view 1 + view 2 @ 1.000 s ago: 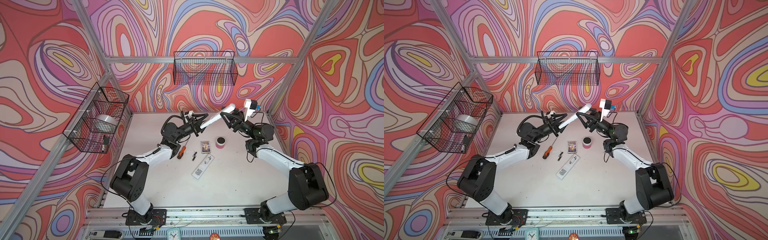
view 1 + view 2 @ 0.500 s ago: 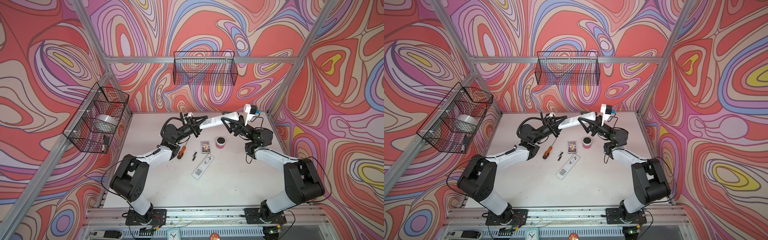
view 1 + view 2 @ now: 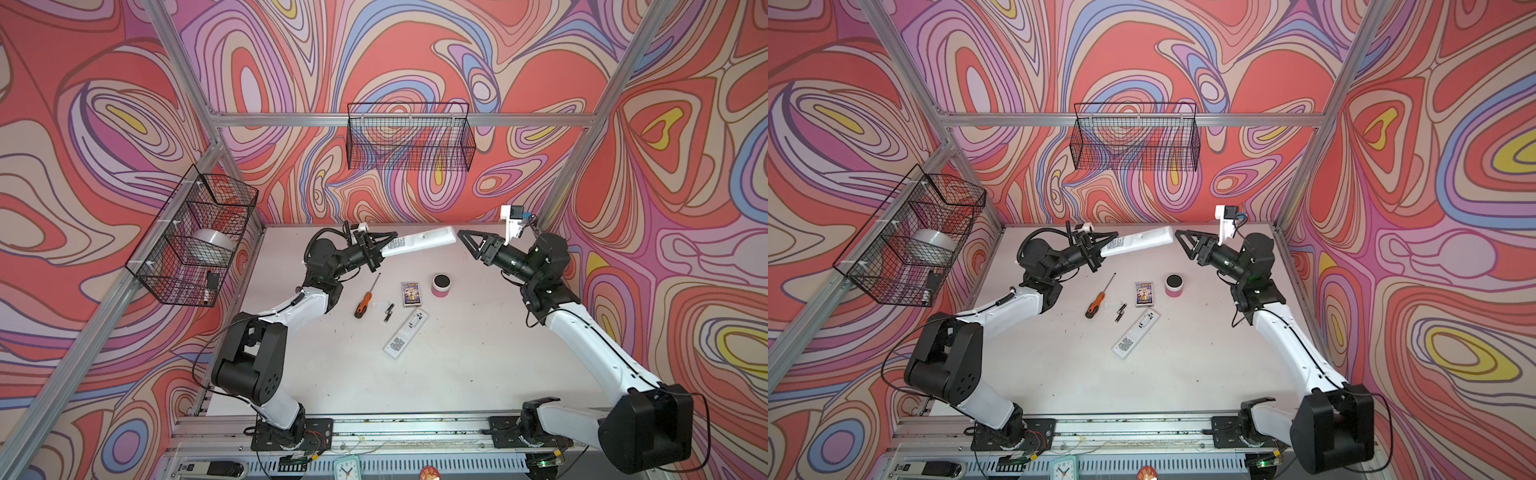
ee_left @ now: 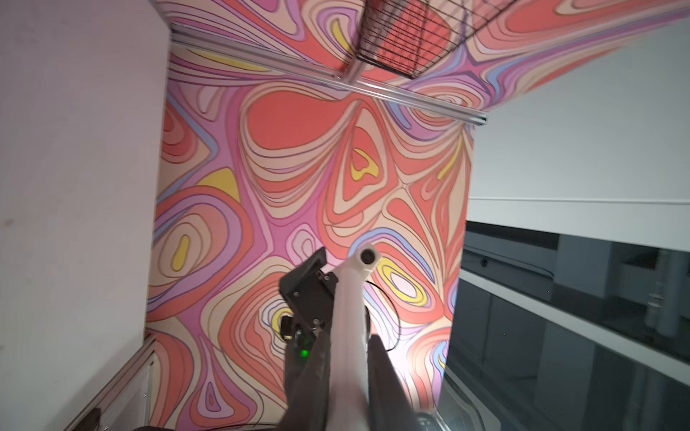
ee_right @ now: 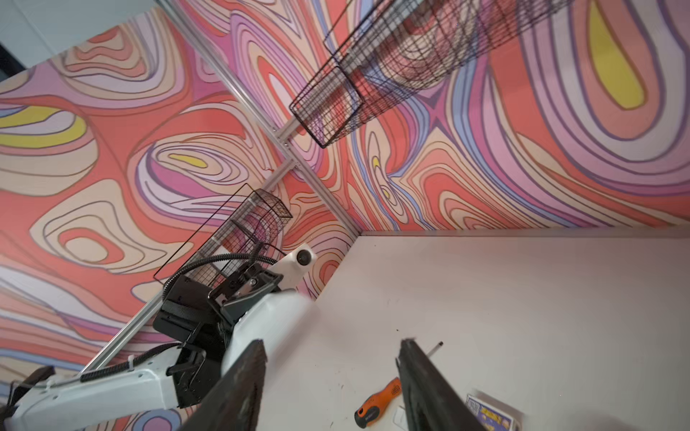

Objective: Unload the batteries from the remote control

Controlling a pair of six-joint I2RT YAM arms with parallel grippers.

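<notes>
Lying flat on the white table (image 3: pixel 457 365), the batteries (image 3: pixel 388 312) sit just beside the handle end of the orange-handled screwdriver (image 3: pixel 364 300), on the side away from the left arm. In both top views they read as a tight cluster of slim dark cylinders (too small to count). A small pale piece (image 3: pixel 376 305) lies between them and the screwdriver's handle. Just past the batteries from the screwdriver lies a white remote control (image 3: pixel 405 336), back up, with a code sticker and a recess near one end. A card box (image 3: pixel 410 294) lies near the screwdriver's shaft on that same side, and a pink jar with a black lid (image 3: pixel 441 285) stands farther off beyond the box.

Raised off the table beyond the screwdriver's tip, the left gripper (image 3: pixel 386 245) is clamped on one end of a second, lifted remote control (image 3: pixel 419 241), which sticks out roughly level toward the right gripper (image 3: pixel 466 245). That gripper's jaws stand wide apart with nothing held, the tips just clear of the remote's free end (the right wrist view shows the table and the screwdriver's handle lying on it between the fingers (image 5: pixel 241 388)).
</notes>
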